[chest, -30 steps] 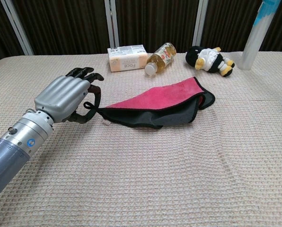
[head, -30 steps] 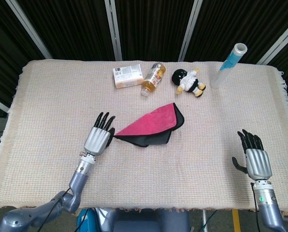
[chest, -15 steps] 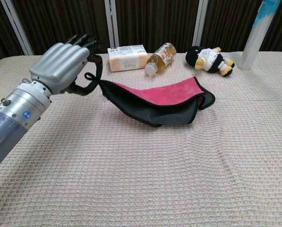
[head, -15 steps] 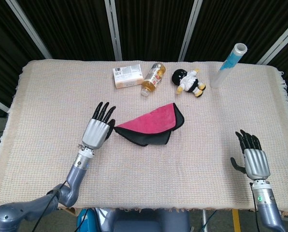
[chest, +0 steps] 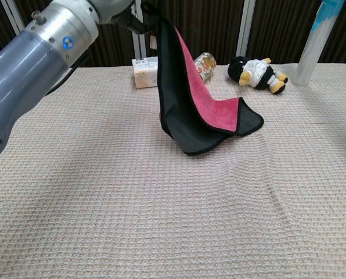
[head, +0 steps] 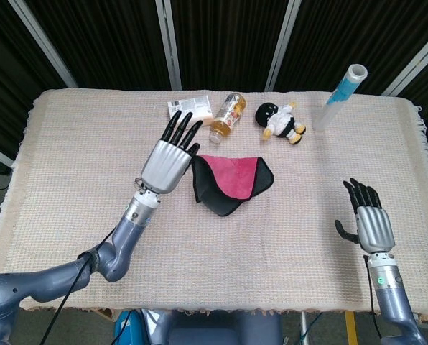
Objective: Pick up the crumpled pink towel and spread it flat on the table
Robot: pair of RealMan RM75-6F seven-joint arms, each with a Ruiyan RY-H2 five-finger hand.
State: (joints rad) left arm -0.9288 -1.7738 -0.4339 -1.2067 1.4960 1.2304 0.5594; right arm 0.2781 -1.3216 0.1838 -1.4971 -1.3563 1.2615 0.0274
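At table's far edge, left to right: cream box (head: 187, 109), print too small/hidden to read now; bottle (head: 228, 116) on its side, label illegible; black-white-yellow plush toy (head: 281, 121); clear tube (head: 339, 97) w/ blue marking, tilted.

Item: pink towel (head: 230, 183), pink face, black back/edge. Centre of woven table cover (head: 70, 158), just right of your left hand (head: 168, 162). Chest view: one corner held high, cloth hangs steeply, lower end still on the cover near the toy.

L hand: raised, pinches the towel corner; other fingers straight.

R hand (head: 365, 224): near right edge, well apart from towel, fingers spread, holding nothing.
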